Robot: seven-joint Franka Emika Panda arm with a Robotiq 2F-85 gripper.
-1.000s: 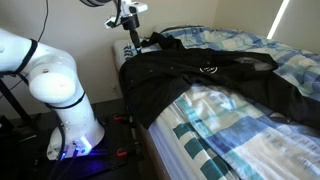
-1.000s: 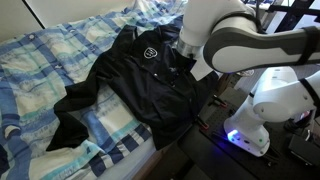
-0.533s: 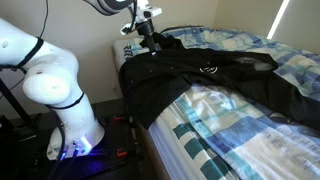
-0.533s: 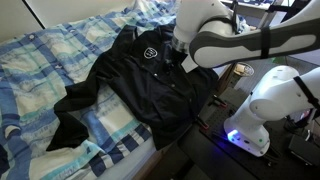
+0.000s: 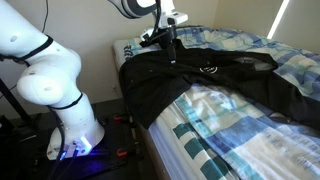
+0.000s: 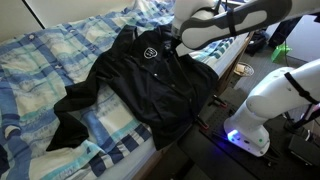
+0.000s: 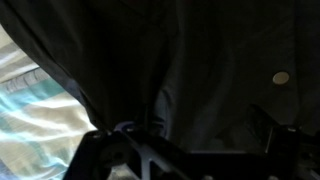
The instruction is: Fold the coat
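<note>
**A:** So, which way does the coat [image 6: 130, 85] lie from the fingers [image 5: 172, 48]?

**B:** Straight beneath them. The fingers point down, just beside the white mark [image 6: 148, 50] on the side towards the robot. In the wrist view black cloth fills nearly everything. I cannot tell whether the tips touch the fabric or hang just over it.

**A:** Are they holding anything?

**B:** No. They stand spread wide, with nothing between them.

**A:** And how does the coat run?

**B:** It lies flat and opened out on the bed [image 6: 150, 140]. Its long axis goes from the hem at the bed's edge past the white mark slantwise across the blue-and-white bedspread [image 6: 40, 60] to a sleeve well away from the mark. The hem droops over the bed's edge below the mark. Any fold, I'd judge, means carrying the hem end along that line towards the far sleeve.

**A:** What's the count?

**B:** There is one coat, one white mark, one bed with one bedspread, and one arm [image 5: 45, 75] with one pair of fingers. The wrist view also shows one pale button [image 7: 281, 77] on the cloth.
</note>
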